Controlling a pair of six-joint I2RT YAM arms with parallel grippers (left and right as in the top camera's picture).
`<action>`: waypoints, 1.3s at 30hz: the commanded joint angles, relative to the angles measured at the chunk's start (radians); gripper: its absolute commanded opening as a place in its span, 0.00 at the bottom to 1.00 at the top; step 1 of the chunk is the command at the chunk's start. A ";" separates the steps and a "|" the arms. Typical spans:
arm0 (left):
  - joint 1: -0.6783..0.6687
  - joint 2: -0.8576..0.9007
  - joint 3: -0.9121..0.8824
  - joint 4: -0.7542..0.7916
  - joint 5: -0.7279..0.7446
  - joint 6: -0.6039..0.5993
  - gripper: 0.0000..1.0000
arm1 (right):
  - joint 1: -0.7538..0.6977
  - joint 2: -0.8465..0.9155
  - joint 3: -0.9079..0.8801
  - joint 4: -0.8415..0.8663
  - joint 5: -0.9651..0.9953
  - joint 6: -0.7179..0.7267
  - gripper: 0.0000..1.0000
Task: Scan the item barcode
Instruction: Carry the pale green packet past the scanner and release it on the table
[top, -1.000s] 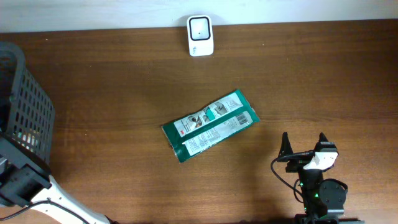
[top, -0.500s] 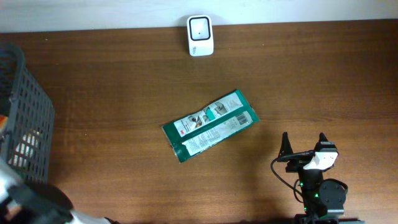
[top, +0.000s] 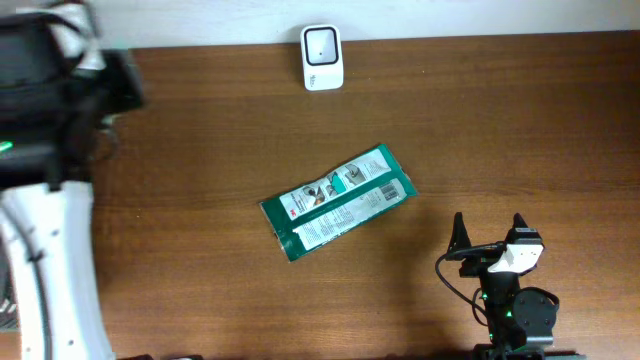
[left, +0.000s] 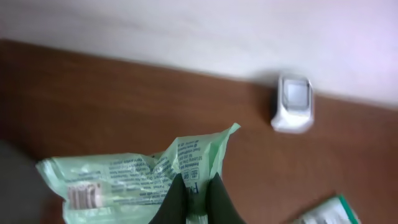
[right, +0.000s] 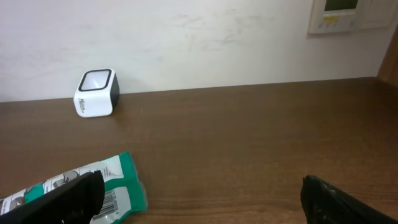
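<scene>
My left gripper (left: 196, 184) is shut on a pale green plastic packet (left: 137, 177), pinching its right end. A barcode (left: 81, 196) shows on the packet's left end. In the overhead view the left arm (top: 60, 70) is a blur at the table's upper left. The white scanner (top: 322, 57) stands at the back edge, ahead and to the right of the held packet (left: 293, 103). A dark green packet (top: 338, 202) lies flat mid-table, its barcode end towards the right. My right gripper (top: 490, 235) rests open near the front right, holding nothing.
In the right wrist view, the scanner (right: 96, 92) stands at the far left against the white wall. The dark green packet (right: 99, 180) lies just beyond the left fingertip (right: 62, 199). Bare brown table (top: 520, 130) stretches to the right.
The left arm has swung up from the lower left by the basket to the table's upper left, now covering the basket. The right arm and the dark green packet have not moved.
</scene>
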 joint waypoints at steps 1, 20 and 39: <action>-0.147 0.080 -0.118 -0.001 0.004 0.006 0.00 | 0.007 -0.006 -0.005 -0.005 0.012 0.008 0.98; -0.486 0.500 -0.290 0.204 -0.154 0.009 0.00 | 0.007 -0.006 -0.005 -0.005 0.012 0.008 0.98; -0.409 0.350 0.205 -0.042 -0.235 0.010 0.66 | 0.007 -0.006 -0.005 -0.005 0.012 0.008 0.98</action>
